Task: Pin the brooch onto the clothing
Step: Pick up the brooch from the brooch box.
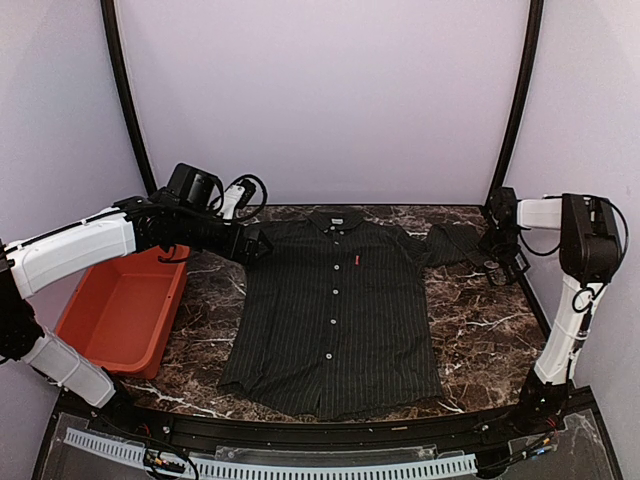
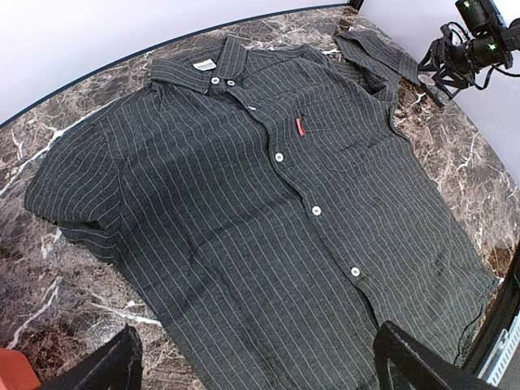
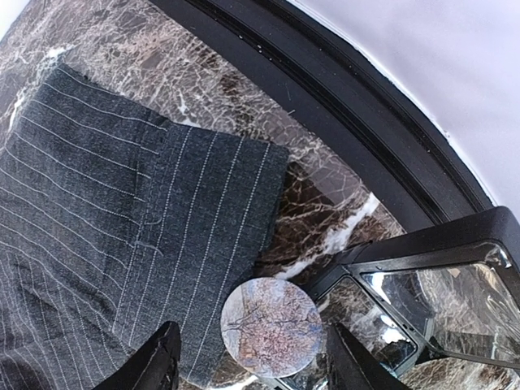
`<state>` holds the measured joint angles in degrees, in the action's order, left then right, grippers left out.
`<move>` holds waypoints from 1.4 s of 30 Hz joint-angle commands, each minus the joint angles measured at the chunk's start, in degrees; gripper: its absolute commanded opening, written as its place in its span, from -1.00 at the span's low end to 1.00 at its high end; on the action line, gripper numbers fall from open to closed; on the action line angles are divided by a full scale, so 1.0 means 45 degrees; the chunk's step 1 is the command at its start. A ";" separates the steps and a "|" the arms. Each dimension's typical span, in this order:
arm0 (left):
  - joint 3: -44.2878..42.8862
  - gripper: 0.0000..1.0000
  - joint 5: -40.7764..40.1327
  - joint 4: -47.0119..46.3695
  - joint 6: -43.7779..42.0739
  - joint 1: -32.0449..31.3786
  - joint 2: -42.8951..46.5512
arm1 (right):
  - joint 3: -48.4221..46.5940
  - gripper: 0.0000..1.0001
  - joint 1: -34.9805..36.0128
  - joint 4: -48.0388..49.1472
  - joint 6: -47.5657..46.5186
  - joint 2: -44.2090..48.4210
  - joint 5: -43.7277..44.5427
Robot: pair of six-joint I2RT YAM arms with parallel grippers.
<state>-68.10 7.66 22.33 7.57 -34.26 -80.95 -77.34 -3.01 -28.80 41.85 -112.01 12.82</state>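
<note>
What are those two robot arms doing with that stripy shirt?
They look ready to pin a brooch on it. The dark striped shirt lies flat and buttoned on the marble table. The right gripper is at the end of one sleeve, open around a small round disc, probably the brooch, without squeezing it. The left gripper hovers wide open by the opposite shoulder, holding nothing.

Striped shirt [image 1: 335, 320] on marble table [image 1: 480, 320]

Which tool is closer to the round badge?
Right. The right tool has the round badge between its fingers; the left tool hovers over the shirt, at its opposite shoulder.
</note>
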 commanded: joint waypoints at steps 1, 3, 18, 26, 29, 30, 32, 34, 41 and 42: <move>0.0202 0.98 -0.0020 -0.0007 -0.0078 0.0016 0.0098 | -0.0386 0.19 0.0064 -0.0116 -0.0101 -0.0423 -0.0031; 0.0192 0.98 -0.0022 0.0011 -0.0081 0.0016 0.0081 | -0.0574 0.19 0.0071 -0.0211 -0.0110 -0.0563 -0.0082; 0.0191 0.98 -0.0023 0.0002 -0.0078 0.0016 0.0074 | -0.0764 0.19 0.0052 -0.0324 -0.0178 -0.0988 -0.0075; 0.0191 0.98 -0.0023 0.0012 -0.0069 0.0016 0.0078 | -0.0818 0.14 0.0051 -0.0335 -0.0201 -0.1290 -0.0134; 0.0191 0.98 -0.0034 0.0006 -0.0081 0.0016 0.0061 | -0.0855 0.08 0.0027 -0.0338 -0.0195 -0.1315 -0.0137; 0.0191 0.98 -0.0030 0.0012 -0.0081 0.0016 0.0059 | -0.0859 0.04 0.0031 -0.0341 -0.0192 -0.1337 -0.0146; 0.0191 0.98 -0.0041 0.0013 -0.0067 0.0016 0.0059 | -0.0879 -0.03 0.0027 -0.0358 -0.0209 -0.1359 -0.0137; 0.0191 0.98 -0.0049 0.0008 -0.0089 0.0016 0.0044 | -0.0880 -0.07 0.0028 -0.0353 -0.0211 -0.1379 -0.0152; 0.0191 0.98 -0.0074 0.0004 -0.0095 0.0016 0.0039 | -0.0882 -0.29 0.0023 -0.0359 -0.0240 -0.1351 -0.0221; 0.0191 0.98 -0.0078 0.0005 -0.0099 0.0016 0.0049 | -0.0880 -0.29 0.0023 -0.0366 -0.0237 -0.1325 -0.0230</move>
<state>-68.10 7.64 22.35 7.55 -34.26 -80.95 -80.42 -3.01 -30.20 40.77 -116.60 12.67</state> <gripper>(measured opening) 0.990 0.367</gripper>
